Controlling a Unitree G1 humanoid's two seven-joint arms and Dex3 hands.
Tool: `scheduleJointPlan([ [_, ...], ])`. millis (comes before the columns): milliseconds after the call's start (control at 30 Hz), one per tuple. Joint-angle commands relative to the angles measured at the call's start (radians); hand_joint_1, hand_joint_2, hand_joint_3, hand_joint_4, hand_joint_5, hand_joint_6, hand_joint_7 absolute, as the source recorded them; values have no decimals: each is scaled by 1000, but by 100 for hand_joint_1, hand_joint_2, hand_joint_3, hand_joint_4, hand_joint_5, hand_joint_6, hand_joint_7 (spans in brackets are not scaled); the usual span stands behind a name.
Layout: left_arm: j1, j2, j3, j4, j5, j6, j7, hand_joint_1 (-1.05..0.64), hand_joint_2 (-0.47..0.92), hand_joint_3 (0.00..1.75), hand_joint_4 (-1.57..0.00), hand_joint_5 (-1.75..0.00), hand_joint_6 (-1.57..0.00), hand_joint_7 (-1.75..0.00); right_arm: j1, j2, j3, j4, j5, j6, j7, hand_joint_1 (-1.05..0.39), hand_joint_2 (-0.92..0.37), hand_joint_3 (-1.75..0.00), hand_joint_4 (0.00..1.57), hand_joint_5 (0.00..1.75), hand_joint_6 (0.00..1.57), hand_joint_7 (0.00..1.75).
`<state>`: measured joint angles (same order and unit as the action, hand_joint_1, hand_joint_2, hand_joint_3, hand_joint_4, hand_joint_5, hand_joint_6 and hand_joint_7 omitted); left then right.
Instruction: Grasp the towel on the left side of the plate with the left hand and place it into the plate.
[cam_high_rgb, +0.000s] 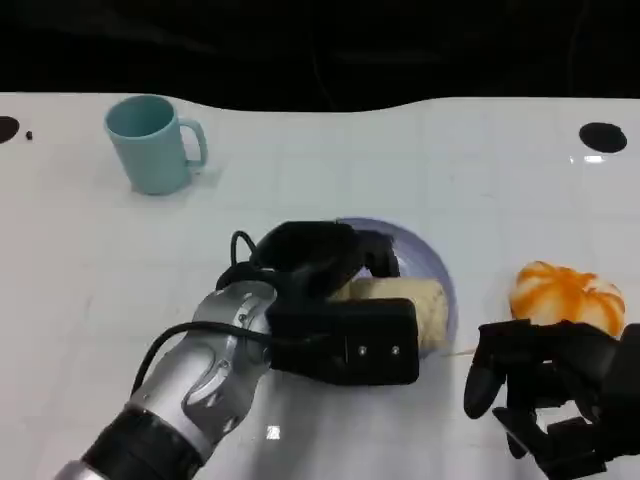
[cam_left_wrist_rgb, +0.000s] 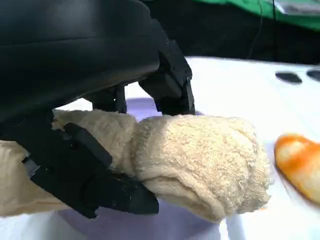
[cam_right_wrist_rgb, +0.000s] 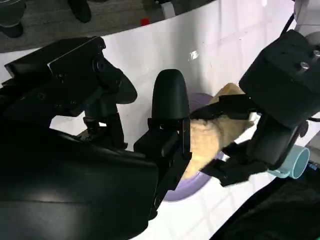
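My left hand (cam_high_rgb: 325, 290) reaches over the lavender plate (cam_high_rgb: 436, 268) and grips a rolled cream towel (cam_high_rgb: 405, 303). In the left wrist view the black fingers (cam_left_wrist_rgb: 95, 185) close on both sides of the towel (cam_left_wrist_rgb: 200, 160), which lies just over the plate (cam_left_wrist_rgb: 165, 222). Whether the towel touches the plate I cannot tell. The right wrist view has the towel (cam_right_wrist_rgb: 210, 135) held by the left hand (cam_right_wrist_rgb: 272, 107) above the plate (cam_right_wrist_rgb: 186, 189). My right hand (cam_high_rgb: 545, 390) hovers at the right of the plate, fingers apart and holding nothing.
An orange-and-white striped round object (cam_high_rgb: 567, 296) sits right of the plate, just beyond my right hand. A teal mug (cam_high_rgb: 152, 143) stands at the far left. A black round mark (cam_high_rgb: 603, 137) lies at the far right near the table's back edge.
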<state>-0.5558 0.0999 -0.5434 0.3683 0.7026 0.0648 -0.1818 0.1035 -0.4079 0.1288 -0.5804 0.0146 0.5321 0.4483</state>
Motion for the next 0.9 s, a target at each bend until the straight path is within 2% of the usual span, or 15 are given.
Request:
scheduleJointPlan([
  [33, -21, 38, -10, -19, 10, 0, -53, -42, 92, 12, -46, -41, -49, -2, -2, -10, -9, -9, 9, 1, 0, 4, -59, -108, 69, 169, 68, 144],
  [67, -24, 46, -12, -25, 10, 3, -72, -43, 92, 12, -46, -36, -48, -1, -3, -9, -8, -9, 9, 3, 0, 4, -58, -108, 69, 169, 68, 144],
  [100, -25, 52, -12, -31, 10, 6, -86, -51, 92, 11, -38, -28, -39, 0, -5, -10, -8, -9, 8, 4, 0, 3, -58, -108, 69, 170, 68, 144],
  [167, -27, 68, -11, -56, 9, 17, -125, -59, 92, 10, -32, -23, -31, 0, -7, -11, -5, -6, 4, 0, -1, 3, -58, -108, 69, 170, 68, 144],
  [233, -26, 81, -7, -86, 9, 28, -152, -66, 92, 10, -27, -20, -26, 0, -8, -11, -5, -4, 4, 0, -1, 3, -58, -108, 69, 170, 68, 144],
  [433, 6, 133, 19, -206, 1, 55, -207, -73, 92, 12, -26, -21, -23, 0, -7, -8, -8, 1, 11, -2, 1, 3, -58, -108, 69, 170, 68, 144],
  [600, 74, 188, 75, -324, -45, 61, -244, -73, 92, 13, -27, -23, -25, -1, -5, -9, -6, -4, 8, -1, 0, 4, -58, -107, 69, 169, 68, 143],
  [800, 183, 225, 176, -487, -156, 109, -299, -66, 92, 17, -32, -28, -31, -4, -6, -7, -5, 0, 6, -16, -2, 5, -58, -107, 70, 169, 69, 143],
  [900, 262, 209, 275, -591, -285, 170, -323, -56, 92, 21, -46, -36, -41, -8, -11, -6, -4, 0, 6, -5, -4, 4, -58, -108, 70, 169, 69, 143],
])
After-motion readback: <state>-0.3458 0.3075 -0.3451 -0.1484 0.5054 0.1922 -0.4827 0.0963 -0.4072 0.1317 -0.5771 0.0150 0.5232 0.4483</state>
